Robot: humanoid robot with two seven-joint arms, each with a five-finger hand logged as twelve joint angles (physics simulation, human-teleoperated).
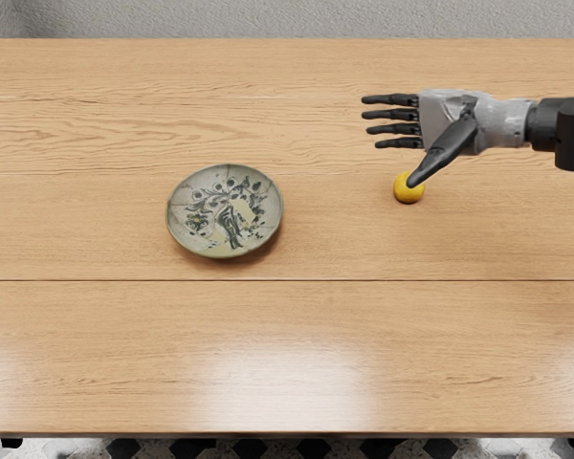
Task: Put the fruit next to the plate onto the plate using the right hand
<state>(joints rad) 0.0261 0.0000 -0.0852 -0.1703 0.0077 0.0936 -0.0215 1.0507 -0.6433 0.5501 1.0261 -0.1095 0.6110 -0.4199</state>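
Observation:
A small yellow fruit (408, 189) lies on the wooden table, well to the right of a round patterned plate (224, 210) with a bird and leaf design. My right hand (402, 129) comes in from the right edge and hovers just above and behind the fruit. Its four fingers are stretched out toward the left and the thumb (438, 157) points down at the fruit's top. The hand holds nothing. The plate carries nothing on it.
The wooden table (287, 344) spreads wide in front of the plate and fruit, its front edge near the bottom of the view. A grey wall runs along the far edge.

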